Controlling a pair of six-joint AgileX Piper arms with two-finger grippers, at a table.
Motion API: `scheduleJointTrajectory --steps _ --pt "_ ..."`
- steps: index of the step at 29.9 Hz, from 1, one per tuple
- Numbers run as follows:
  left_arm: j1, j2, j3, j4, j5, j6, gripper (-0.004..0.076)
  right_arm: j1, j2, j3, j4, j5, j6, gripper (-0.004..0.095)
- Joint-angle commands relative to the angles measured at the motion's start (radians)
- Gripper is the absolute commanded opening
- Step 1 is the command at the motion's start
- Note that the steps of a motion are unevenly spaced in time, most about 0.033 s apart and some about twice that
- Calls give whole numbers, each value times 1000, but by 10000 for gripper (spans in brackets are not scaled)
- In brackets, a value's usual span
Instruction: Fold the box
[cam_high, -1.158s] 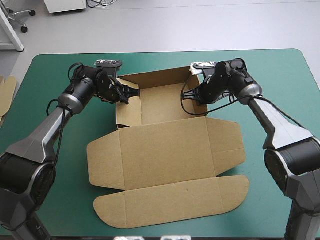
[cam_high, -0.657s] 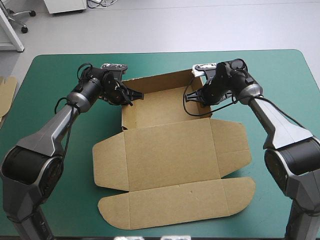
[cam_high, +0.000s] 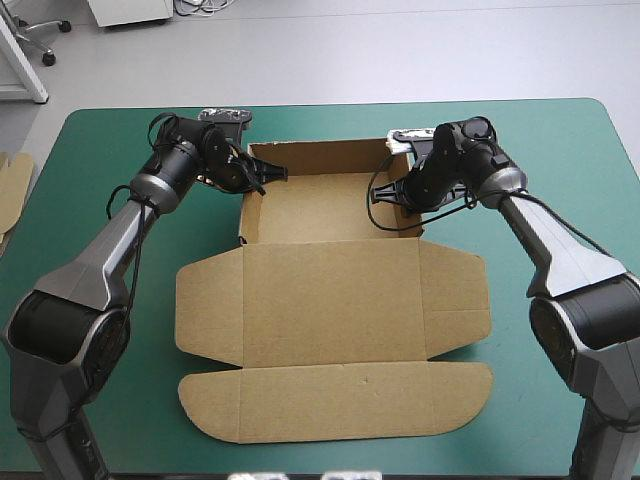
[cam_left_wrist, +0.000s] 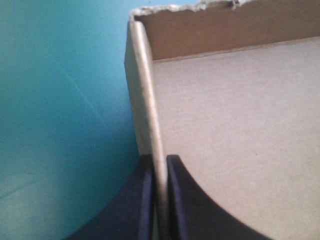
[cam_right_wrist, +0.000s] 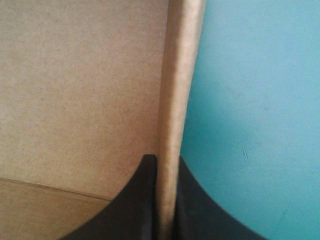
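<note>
**Box** (cam_high: 330, 290): cut brown board, at the middle of the teal-green cover (cam_high: 560, 150).

**Condition:** open tray (cam_high: 330, 205) on the far side with its walls raised. The lid (cam_high: 330, 300) lies flat toward the near edge, its side tabs and long tuck flap (cam_high: 335, 400) unfolded.

**Left gripper** (cam_high: 262, 172): black fingers pressed almost together, pinching a wall edge at the tray's far left corner. The left wrist view shows the board thin between them, cover on one side and tray floor on the other.

**Right gripper** (cam_high: 400, 195): likewise nipped onto the right wall (cam_right_wrist: 180, 75), one finger inside the tray and one outside.

**Spare board** (cam_high: 12, 185): at the table's left edge, well apart from the box.

**Risks, as judged:**
- The two walls are held by narrow pinches. If either lets go before its wall is firmly tucked, that wall may spring outward and drop flat.
- Nothing else pins the box. An uneven pull between the arms would skew it or slide it across the cover.
- A hard squeeze or a wrist twist could crease or tear the board. One wall's top edge (cam_left_wrist: 185, 7) already looks ragged.
- The loose lid may drag and buckle at its hinge line if the tray is shifted.
</note>
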Motion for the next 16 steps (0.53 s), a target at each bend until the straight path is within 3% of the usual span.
scheduleJointTrajectory --steps 1,9,16 --pt "-23 -52 -63 -47 -55 12 -14 14 -62 -36 89 -16 -35 -18" --pt "-21 -52 -80 44 -15 10 -14 14 -62 -95 78 26 -23 -17" --pt "0 -50 -111 52 25 12 -14 13 -61 -238 -44 136 17 -13"
